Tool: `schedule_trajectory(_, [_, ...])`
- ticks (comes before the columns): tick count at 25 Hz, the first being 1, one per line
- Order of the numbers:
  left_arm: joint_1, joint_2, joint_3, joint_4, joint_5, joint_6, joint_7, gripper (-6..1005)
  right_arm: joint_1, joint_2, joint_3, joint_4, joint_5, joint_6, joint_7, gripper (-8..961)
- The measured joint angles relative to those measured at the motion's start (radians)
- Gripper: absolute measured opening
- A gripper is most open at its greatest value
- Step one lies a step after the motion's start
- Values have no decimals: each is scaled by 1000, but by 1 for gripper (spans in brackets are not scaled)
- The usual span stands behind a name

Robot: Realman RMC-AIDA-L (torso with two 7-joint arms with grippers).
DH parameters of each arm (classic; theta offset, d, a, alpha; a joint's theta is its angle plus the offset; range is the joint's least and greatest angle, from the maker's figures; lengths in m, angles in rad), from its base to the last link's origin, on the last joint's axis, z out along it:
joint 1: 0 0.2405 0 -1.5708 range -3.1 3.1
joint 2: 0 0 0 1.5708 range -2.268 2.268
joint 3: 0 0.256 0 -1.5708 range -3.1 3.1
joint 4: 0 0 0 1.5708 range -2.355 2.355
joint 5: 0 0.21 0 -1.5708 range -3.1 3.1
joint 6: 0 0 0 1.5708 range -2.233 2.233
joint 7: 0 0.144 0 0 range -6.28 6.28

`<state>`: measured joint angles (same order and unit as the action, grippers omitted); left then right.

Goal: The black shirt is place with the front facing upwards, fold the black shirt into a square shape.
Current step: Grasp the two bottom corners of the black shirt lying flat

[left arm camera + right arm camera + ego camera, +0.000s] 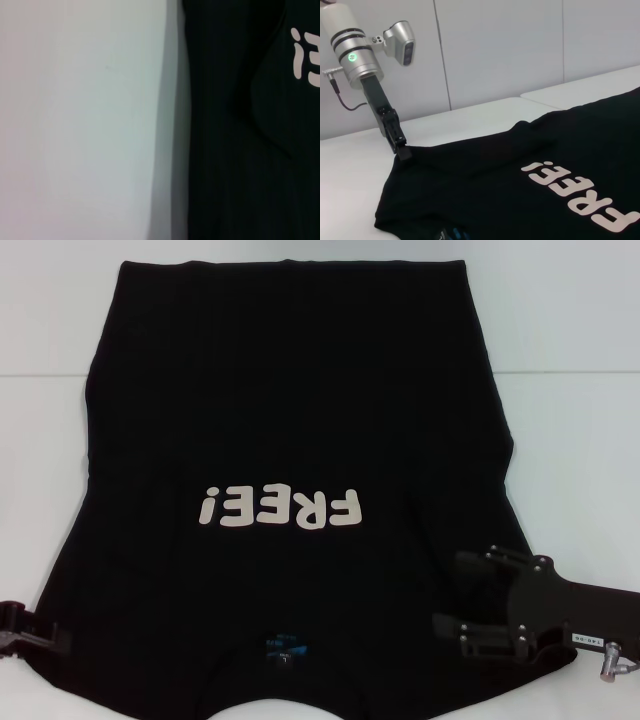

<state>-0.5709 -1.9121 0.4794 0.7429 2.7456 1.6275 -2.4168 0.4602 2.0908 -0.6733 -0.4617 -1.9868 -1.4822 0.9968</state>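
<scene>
The large black cloth shirt with cream "FREE!" lettering [290, 490] lay spread flat, print up, on the white counter [580, 440], its collar end nearest the robot and the left hand [402, 151] down at its shoulder corner; whether its fingers had closed on the cloth edge, I could not tell. The right hand [480, 615] sat over the opposite shoulder, open and not gripping. I judged the first fold barely begun: next, both hands needed firm hold of the shoulders before lifting.

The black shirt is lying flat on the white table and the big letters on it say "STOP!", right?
Not quite. The black shirt does lie flat on the white table, but the head view shows its cream letters spell "FREE!".
</scene>
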Motion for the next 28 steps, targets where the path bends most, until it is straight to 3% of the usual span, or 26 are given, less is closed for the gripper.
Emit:
schedule_trajectory(5, [4, -1, -3, 2, -4, -2, 11, 588, 0, 0, 0, 0, 0, -2, 0, 916])
schedule_trajectory(11, [5, -1, -6, 3, -6, 1, 31, 360, 0, 0, 0, 0, 0, -4, 22, 915])
schedule_trajectory(13, [6, -2, -19, 3, -7, 1, 33, 147, 0, -1, 0, -2, 0, -4, 31, 915])
schedule_trajectory(19, [7, 7, -57, 2, -41, 36, 57, 48, 0, -13, 6, -38, 3, -5, 159, 915])
schedule_trajectory(24, [5, 10, -57, 4, -51, 69, 56, 48, 2, -53, 1, -194, -34, -18, 545, 912])
schedule_trajectory(28, [6, 18, -57, 4, -52, 76, 70, 48, 35, -123, 0, -314, -141, -70, 948, 910])
